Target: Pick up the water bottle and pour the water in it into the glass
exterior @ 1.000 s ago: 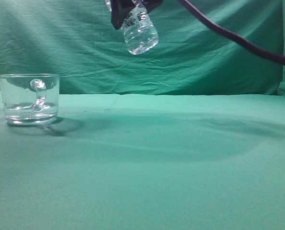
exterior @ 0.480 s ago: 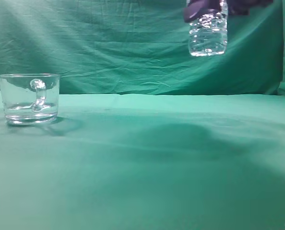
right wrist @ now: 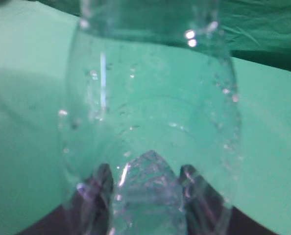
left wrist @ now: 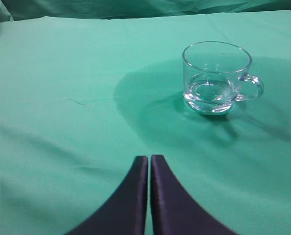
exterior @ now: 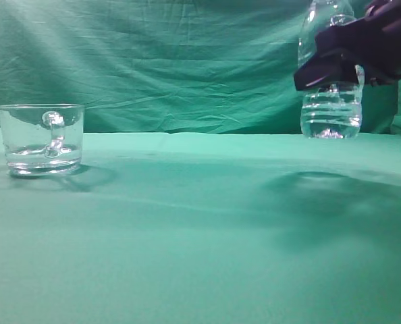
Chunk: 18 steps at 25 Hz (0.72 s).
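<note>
A green cloth [exterior: 187,223] covers the desk and a creased green backdrop [exterior: 173,61] hangs behind it; nothing else stands on the cloth between the two task things, which are well apart; the glass [exterior: 42,138] sits at the far left of the exterior view, the water bottle [exterior: 330,101] at the far right.

The right gripper [exterior: 335,64], dark and wide, wraps the bottle around its middle, jaws closed on it; the bottle is upright, its ribbed lower body clear below the gripper, with water [exterior: 330,121] in the bottom part; its base looks level with the far edge of the desk, and whether it touches the cloth I cannot tell. In the right wrist view the bottle [right wrist: 150,122] fills the frame, clear walls beaded with droplets, with the dark jaws at either side low down.

The left gripper [left wrist: 149,161] hovers over bare cloth, jaws pressed together, holding nothing; ahead of it the glass [left wrist: 216,78] stands upright, its loop handle pointing right, a shallow layer of water [left wrist: 211,93] in the bottom.
</note>
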Each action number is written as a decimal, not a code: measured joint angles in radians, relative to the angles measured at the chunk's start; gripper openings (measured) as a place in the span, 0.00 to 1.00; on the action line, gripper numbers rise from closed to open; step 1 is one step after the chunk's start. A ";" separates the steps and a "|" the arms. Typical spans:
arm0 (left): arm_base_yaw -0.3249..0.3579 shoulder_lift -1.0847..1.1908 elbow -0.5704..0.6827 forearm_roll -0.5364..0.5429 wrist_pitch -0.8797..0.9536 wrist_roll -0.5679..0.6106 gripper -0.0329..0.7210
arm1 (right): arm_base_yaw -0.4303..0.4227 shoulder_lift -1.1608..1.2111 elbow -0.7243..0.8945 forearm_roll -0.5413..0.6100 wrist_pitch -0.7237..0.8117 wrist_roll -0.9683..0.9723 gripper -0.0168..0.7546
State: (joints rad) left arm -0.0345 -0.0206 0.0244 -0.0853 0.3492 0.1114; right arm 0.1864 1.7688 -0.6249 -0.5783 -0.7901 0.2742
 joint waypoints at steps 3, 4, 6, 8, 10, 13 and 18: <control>0.000 0.000 0.000 0.000 0.000 0.000 0.04 | 0.000 0.061 0.000 0.006 -0.049 -0.023 0.43; 0.000 0.000 0.000 0.000 0.000 0.000 0.04 | 0.000 0.084 0.000 0.006 -0.075 -0.027 0.43; 0.000 0.000 0.000 0.000 0.000 0.000 0.04 | 0.000 0.126 0.000 0.010 -0.143 -0.030 0.43; 0.000 0.000 0.000 0.000 0.000 0.000 0.04 | 0.000 0.169 0.000 0.026 -0.203 -0.032 0.43; 0.000 0.000 0.000 0.000 0.000 0.000 0.04 | 0.000 0.198 0.000 0.045 -0.244 -0.032 0.43; 0.000 0.000 0.000 0.000 0.000 0.000 0.04 | 0.000 0.211 -0.002 0.056 -0.266 -0.032 0.51; 0.000 0.000 0.000 0.000 0.000 0.000 0.04 | 0.000 0.213 -0.002 0.058 -0.296 -0.027 0.79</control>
State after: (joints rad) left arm -0.0345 -0.0206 0.0244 -0.0853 0.3492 0.1114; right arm 0.1864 1.9817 -0.6267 -0.5199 -1.0866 0.2468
